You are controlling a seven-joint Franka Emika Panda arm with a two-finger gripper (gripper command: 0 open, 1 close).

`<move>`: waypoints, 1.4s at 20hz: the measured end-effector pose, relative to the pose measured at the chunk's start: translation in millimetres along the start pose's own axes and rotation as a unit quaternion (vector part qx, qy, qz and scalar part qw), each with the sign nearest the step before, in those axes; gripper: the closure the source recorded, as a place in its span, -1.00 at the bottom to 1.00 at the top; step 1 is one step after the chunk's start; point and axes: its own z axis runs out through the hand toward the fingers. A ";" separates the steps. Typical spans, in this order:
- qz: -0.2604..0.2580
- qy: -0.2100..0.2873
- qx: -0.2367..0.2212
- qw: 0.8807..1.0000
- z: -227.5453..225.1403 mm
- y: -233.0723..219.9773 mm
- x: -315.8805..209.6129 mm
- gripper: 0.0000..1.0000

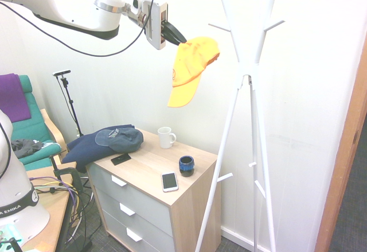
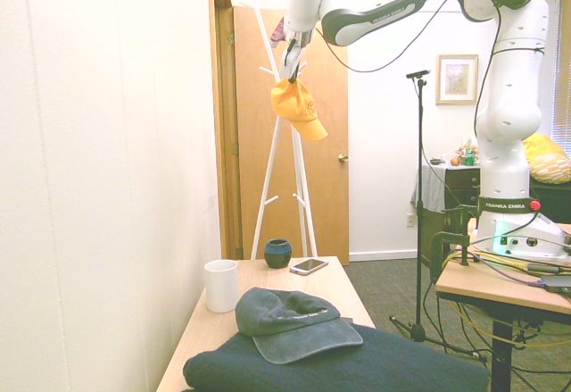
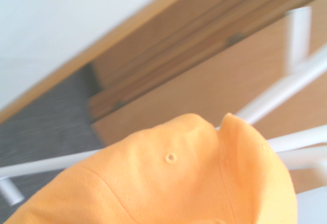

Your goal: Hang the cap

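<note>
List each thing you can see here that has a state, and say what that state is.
Tool: shut on the yellow cap.
Yellow cap: held in the air, brim hanging down, beside the coat stand, not yet hung.
Navy cap: lying on folded dark clothes.
Mug: upright.
Phone: lying flat.
Drawers: closed.

The hand (image 1: 175,35) holds the cap (image 1: 192,68) high in the air, beside the upper arms of the coat stand (image 1: 248,68) and well above the chest of drawers (image 1: 150,197). The coat stand is at the chest's end, against the wall. On the chest's top, a mug (image 1: 166,137) sits near the wall, a small pot (image 1: 186,165) near the coat stand, and a phone (image 1: 169,181) at the front edge. At the far end a second cap (image 1: 119,139) lies on a folded garment (image 1: 86,148). An armchair (image 1: 31,134) stands beyond that end.
</note>
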 end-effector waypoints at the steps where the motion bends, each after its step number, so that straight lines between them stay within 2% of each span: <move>1: 0.004 0.012 -0.005 1.000 -3.2 6.9 12.3 1.00; 6: 0.026 0.042 -0.012 0.999 -32.8 32.3 55.0 1.00; 12: 0.046 0.055 -0.017 0.997 -67.5 57.5 68.8 1.00; 25: 0.042 0.010 -0.015 0.999 -9.0 52.4 35.1 1.00; 26: 0.042 0.004 -0.014 0.999 -3.5 49.5 27.2 -1.00; 28: 0.043 -0.009 -0.012 0.999 8.4 45.3 12.9 -1.00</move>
